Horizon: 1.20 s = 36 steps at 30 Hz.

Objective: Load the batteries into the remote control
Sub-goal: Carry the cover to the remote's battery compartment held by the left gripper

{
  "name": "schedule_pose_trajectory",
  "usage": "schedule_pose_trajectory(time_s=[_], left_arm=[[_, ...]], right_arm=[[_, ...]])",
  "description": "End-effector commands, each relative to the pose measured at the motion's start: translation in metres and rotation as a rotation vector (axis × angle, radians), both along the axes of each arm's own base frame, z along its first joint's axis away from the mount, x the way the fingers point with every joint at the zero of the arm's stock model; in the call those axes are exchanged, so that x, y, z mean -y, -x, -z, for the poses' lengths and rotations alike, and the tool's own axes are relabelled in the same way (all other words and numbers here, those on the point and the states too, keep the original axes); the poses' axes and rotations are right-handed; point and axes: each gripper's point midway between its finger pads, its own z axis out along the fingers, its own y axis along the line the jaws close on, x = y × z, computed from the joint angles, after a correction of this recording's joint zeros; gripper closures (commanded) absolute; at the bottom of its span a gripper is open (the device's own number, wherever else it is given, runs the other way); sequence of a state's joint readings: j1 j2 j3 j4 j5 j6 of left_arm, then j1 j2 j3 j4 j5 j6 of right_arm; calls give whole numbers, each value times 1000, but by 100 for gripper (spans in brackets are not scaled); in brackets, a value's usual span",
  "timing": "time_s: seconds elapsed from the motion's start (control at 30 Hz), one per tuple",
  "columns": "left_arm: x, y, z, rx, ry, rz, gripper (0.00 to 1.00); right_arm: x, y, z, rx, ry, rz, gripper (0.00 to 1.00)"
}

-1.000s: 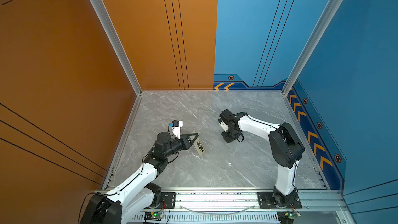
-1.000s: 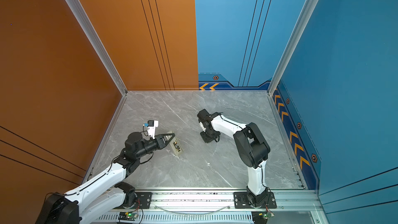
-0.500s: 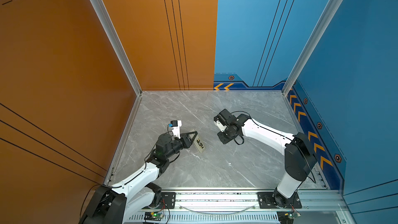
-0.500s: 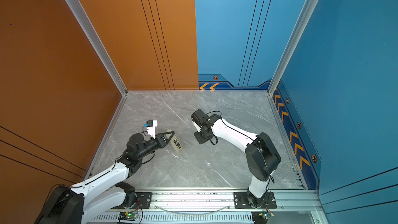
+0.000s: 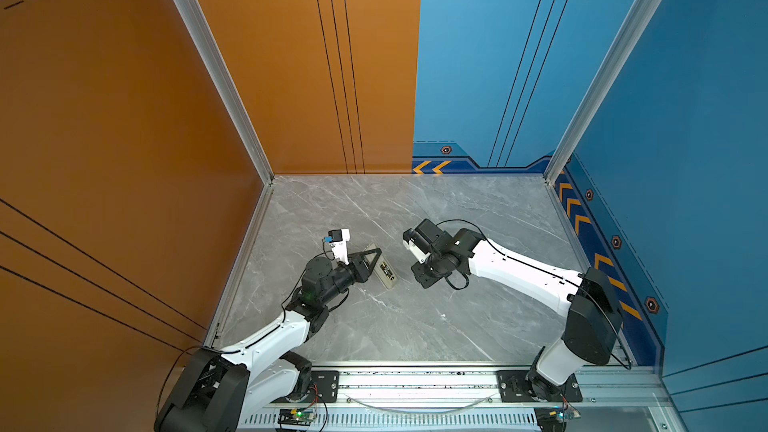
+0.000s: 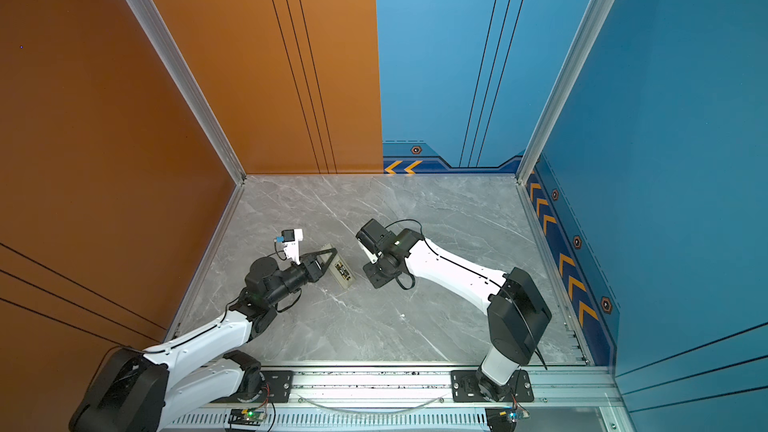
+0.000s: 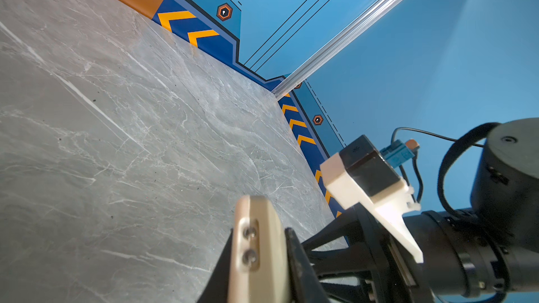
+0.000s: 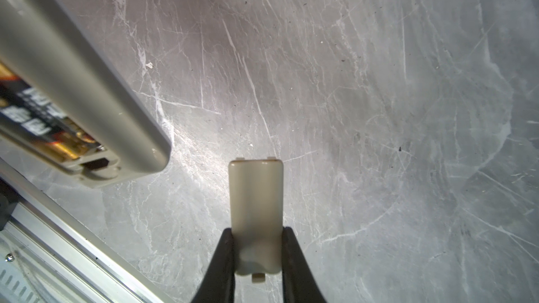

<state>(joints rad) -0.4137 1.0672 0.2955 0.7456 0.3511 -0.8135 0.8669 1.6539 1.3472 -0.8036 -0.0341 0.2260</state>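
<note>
The left gripper point(image 7: 259, 247) is clamping tight on the remote point(image 5: 385, 273), holding it tilted over the left-middle of the table point(image 5: 415, 326). The right gripper point(image 8: 256, 234) is pinching a small beige cover point(image 8: 256, 190) by its 2 long edges with its jaws nearly closed. It is holding the cover near the remote's end but apart from it. In the right wrist view the batteries point(image 8: 40, 112) are sitting in the remote's open compartment (blurred, black with a copper end showing). The gap between cover and remote is showing only bare marble. The left arm's camera mount point(image 5: 338, 243) is standing to the left of the remote, only slightly nearer the back wall. The rail point(image 5: 415, 380) is running along the near edge. The orange wall point(image 5: 124, 160) is closing the left side and the blue wall point(image 5: 685, 160) the right. Both walls are standing well apart from the grippers, leaving wide open table behind and in front of them.
</note>
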Motion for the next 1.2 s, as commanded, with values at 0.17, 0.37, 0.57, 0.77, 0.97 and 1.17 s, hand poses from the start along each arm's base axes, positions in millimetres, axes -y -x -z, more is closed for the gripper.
schedule_pose_trajectory(time_s=[0.17, 0.37, 0.57, 0.77, 0.97, 1.17], left_arm=[[-1, 1, -8, 38, 20, -12, 100], [-1, 2, -6, 35, 17, -14, 100], [-1, 2, -6, 32, 19, -13, 100], [-1, 2, -7, 31, 22, -12, 100], [0, 3, -6, 26, 23, 0, 100], [2, 4, -3, 13, 24, 18, 100]], right_arm=[[-11, 11, -25, 29, -46, 10, 92], [-20, 16, -32, 39, -78, 0, 93], [-35, 19, -41, 52, -148, -25, 93], [-51, 22, -45, 61, -218, -56, 93], [-57, 21, -47, 75, -237, -71, 93], [-64, 20, -46, 70, -239, -86, 93]])
